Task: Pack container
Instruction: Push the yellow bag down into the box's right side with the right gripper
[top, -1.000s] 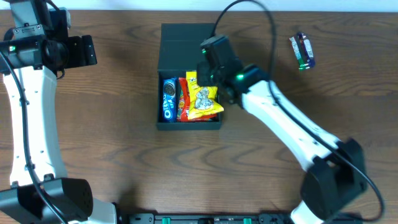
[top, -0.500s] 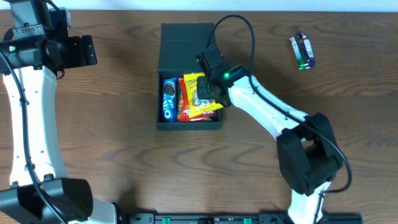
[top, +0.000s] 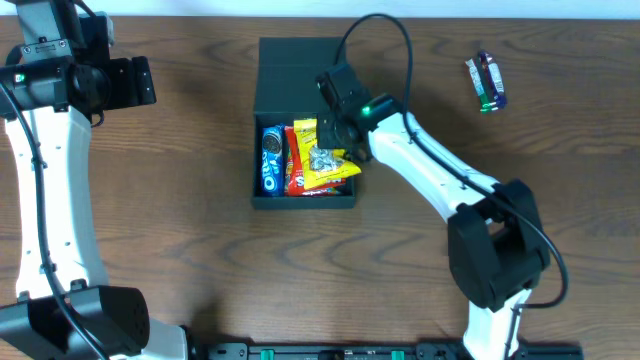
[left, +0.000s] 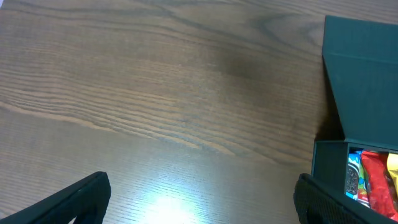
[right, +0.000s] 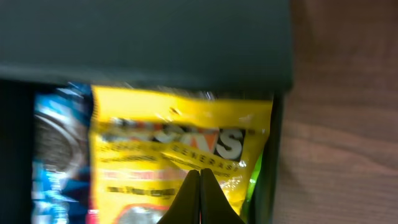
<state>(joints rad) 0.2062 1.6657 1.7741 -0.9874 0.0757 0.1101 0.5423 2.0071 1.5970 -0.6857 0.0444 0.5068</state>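
The black container (top: 303, 201) stands open at the table's middle, its flap lid (top: 300, 60) laid back on the far side. Inside lie a blue cookie packet (top: 271, 158), a red packet (top: 295, 160) and a yellow packet (top: 325, 172) on top at the right. My right gripper (top: 335, 132) is shut, with its tips over the far end of the yellow packet (right: 155, 143); the right wrist view shows the fingers (right: 199, 177) pressed together with nothing between them. My left gripper (top: 140, 82) is open and empty at the far left, over bare table (left: 202, 199).
A small blue and green packet (top: 486, 82) lies on the wooden table at the far right. The left wrist view shows the container's lid (left: 364, 74) at its right edge. The right arm reaches across from the front right.
My right gripper dipped onto the yellow packet inside the container and has now drawn back slightly toward the lid. The yellow packet has settled lower. The left arm has not moved.
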